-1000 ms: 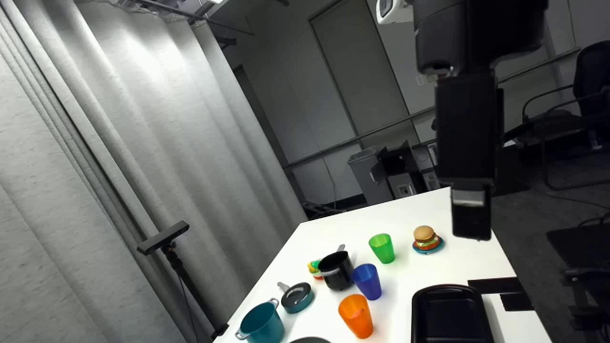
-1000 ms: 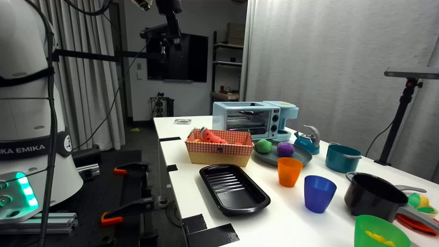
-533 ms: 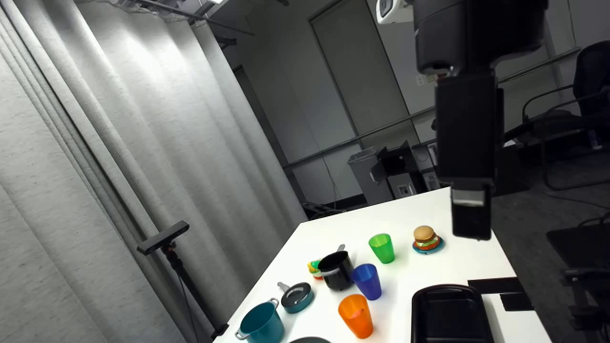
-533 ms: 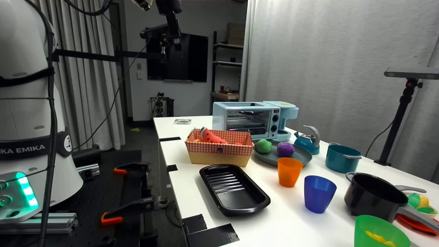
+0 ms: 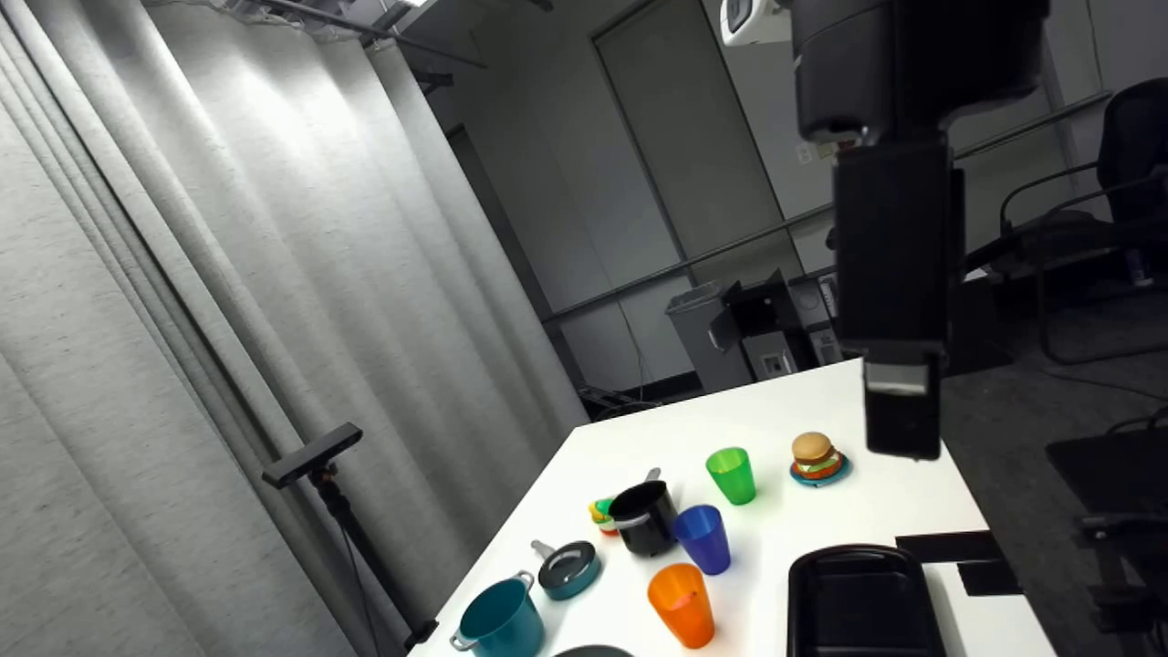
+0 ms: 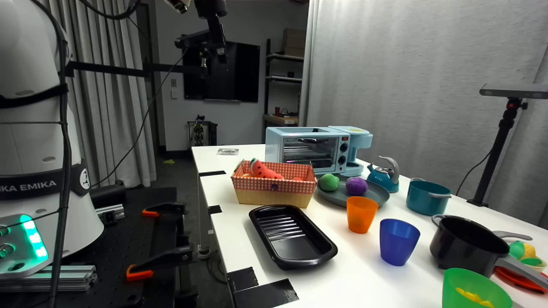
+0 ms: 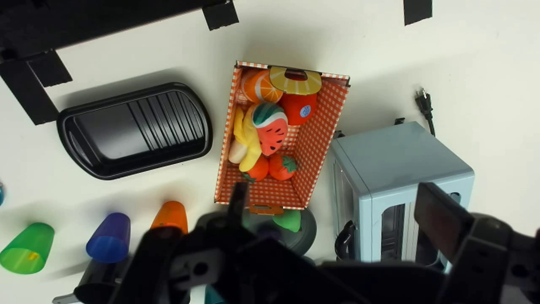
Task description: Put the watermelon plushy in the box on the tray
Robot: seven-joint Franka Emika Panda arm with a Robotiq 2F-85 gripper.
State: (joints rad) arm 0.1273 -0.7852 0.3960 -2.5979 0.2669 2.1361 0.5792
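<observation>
The watermelon plushy [image 7: 272, 133], red with dark seeds and a green rind end, lies in the red-checkered box [image 7: 322, 135] among other plush fruit. In an exterior view the plushy [image 6: 264, 170] shows above the rim of the box [image 6: 274, 199]. The black rectangular tray [image 7: 114, 131] lies beside the box and is empty; it also shows in both exterior views [image 6: 295, 235] [image 5: 862, 602]. My gripper [image 7: 336, 198] is open and empty, its fingers wide apart. In both exterior views the gripper [image 5: 902, 438] [image 6: 221, 57] hangs high above the table, apart from everything.
A light-blue toaster oven [image 6: 314, 149] stands behind the box. A grey plate [image 6: 376, 194] with green and purple plush items is beside it. Orange [image 6: 361, 216], blue [image 6: 398, 244] and green [image 6: 471, 293] cups, a black pot [image 6: 466, 246] and a teal pot [image 6: 426, 199] stand along the table.
</observation>
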